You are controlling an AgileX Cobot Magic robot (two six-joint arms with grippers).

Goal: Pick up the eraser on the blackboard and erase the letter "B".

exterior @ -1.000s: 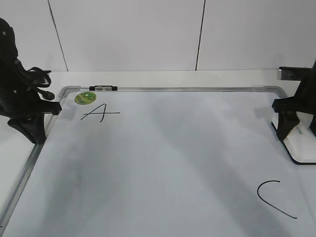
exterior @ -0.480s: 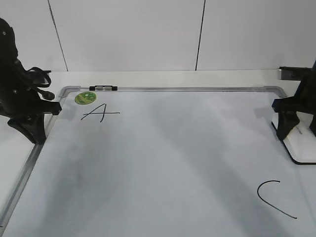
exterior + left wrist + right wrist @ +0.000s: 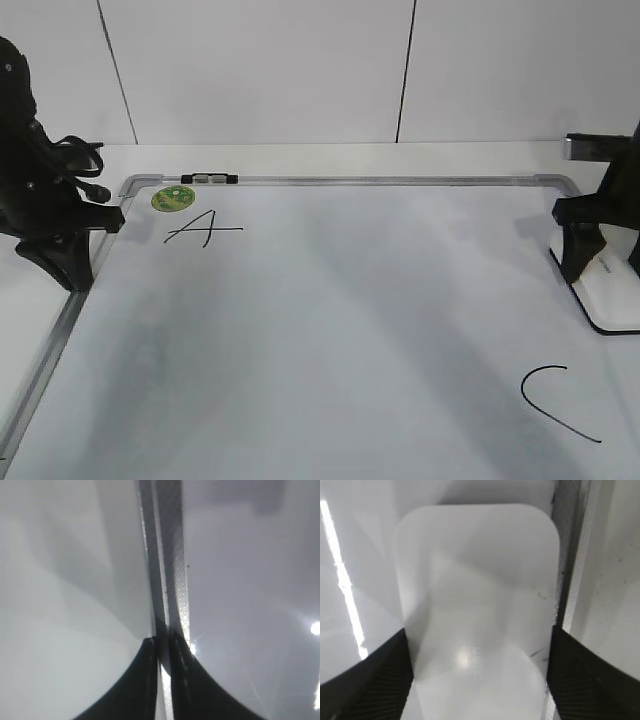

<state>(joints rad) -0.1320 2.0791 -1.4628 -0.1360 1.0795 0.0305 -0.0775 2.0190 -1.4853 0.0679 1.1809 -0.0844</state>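
Right gripper [image 3: 477, 675] is pinching the eraser [image 3: 477, 600] on the blackboard [image 3: 330, 330]; left gripper [image 3: 162, 680] is idling, jaws pressed together

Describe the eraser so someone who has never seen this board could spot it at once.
Find the large white dry-erase board with its grey metal frame and follow it to the right edge. There the smooth white rounded-rectangular plastic eraser sits between the right pincer's black fingers, above the hand-drawn black C.

Bright, even light; glare streaks and soft blur in both wrist views.
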